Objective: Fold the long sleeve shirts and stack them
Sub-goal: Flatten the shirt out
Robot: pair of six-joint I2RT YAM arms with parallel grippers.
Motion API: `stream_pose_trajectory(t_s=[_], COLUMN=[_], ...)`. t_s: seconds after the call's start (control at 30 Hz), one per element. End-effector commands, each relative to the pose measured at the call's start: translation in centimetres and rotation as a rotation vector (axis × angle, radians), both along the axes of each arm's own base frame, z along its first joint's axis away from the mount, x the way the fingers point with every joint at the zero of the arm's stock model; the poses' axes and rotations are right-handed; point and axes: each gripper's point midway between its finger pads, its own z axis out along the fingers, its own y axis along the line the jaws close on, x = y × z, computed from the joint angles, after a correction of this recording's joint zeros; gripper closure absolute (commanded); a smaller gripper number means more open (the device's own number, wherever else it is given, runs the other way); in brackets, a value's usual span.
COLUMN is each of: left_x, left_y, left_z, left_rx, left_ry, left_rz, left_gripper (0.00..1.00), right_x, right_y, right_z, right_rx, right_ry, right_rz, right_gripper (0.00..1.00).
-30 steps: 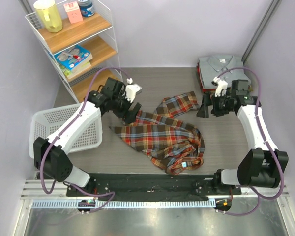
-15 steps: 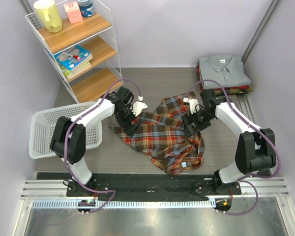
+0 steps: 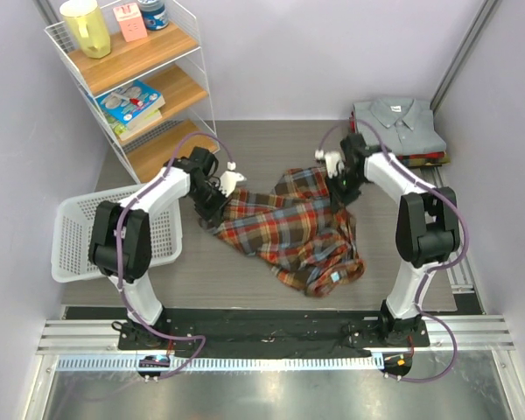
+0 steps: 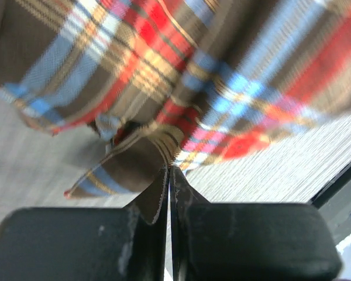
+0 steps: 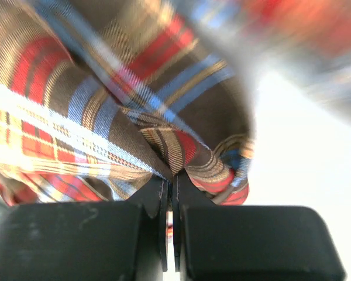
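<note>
Two pinches hold the plaid shirt (image 3: 289,232), bunched mid-way across the table (image 3: 271,140). The left gripper (image 4: 168,175) is clamped on its left edge and the right gripper (image 5: 169,186) on a far-right fold. Both bites look thin, so the cloth could slip when pulled. The folded stack (image 3: 398,129) sits at the far right and a basket (image 3: 79,236) on the left; neither seems in the way.

A white wire shelf unit (image 3: 199,80) with three wooden boards stands at the far left corner of the grey wood-grain table (image 3: 271,144). On its top board are a yellow pitcher (image 3: 86,26), a pink carton (image 3: 129,21) just right of it, and a blue can (image 3: 154,12) farther right. A colourful book (image 3: 129,101) lies on the middle board. A white mesh basket (image 3: 70,236) sits at the left, nearer than the shelf. A black strip (image 3: 262,328) runs along the near edge.
</note>
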Motion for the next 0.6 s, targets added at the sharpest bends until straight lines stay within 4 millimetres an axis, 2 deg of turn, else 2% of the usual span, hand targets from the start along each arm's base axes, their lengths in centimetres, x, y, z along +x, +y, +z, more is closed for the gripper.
stream_pose_trajectory(t_s=[0.0,0.03,0.17,0.3,0.33,0.37,0.4,0.43,0.5,0.57], left_x=[0.5,0.5,0.8,2.0,2.1,2.5,2.8,2.9,2.9,3.2], left_y=[-1.3,-1.4,-1.6,-2.7,-2.9,-2.7,-2.8,-2.6,-2.2,-2.4], left_z=[4.7,4.7,5.1,8.5,8.6,8.6,8.3,7.5,5.5,4.0], left_rx=[-0.12,-0.125,-0.141,-0.207,-0.208,-0.195,-0.193,-0.181,-0.155,-0.146], left_ry=[-0.082,-0.087,-0.096,-0.153,-0.15,-0.162,-0.174,-0.177,-0.173,-0.178], left_rz=[-0.001,0.0,0.015,0.019,0.023,0.033,0.036,0.026,0.028,-0.018], left_gripper=[1.0,1.0,1.0,0.99,0.91,0.82,0.6,0.52,0.43,0.42], right_x=[9.0,10.0,9.6,7.2,6.3,5.6,5.2,4.4,3.5,2.8], right_y=[-1.7,-1.7,-1.5,-1.2,-1.1,-1.1,-1.1,-1.1,-1.2,-1.4], right_z=[8.3,10.3,13.5,15.7,15.4,16.4,16.4,16.0,16.2,15.5], right_rx=[-0.03,-0.026,-0.009,0.027,0.034,0.046,0.05,0.053,0.054,0.046], right_ry=[-0.34,-0.393,-0.437,-0.45,-0.432,-0.453,-0.452,-0.434,-0.441,-0.422], right_rz=[-0.074,-0.061,-0.022,0.009,0.015,0.017,0.017,0.019,0.023,0.022], right_gripper=[0.99,0.99,0.99,0.99,0.99,0.99,0.99,0.99,0.99,0.99])
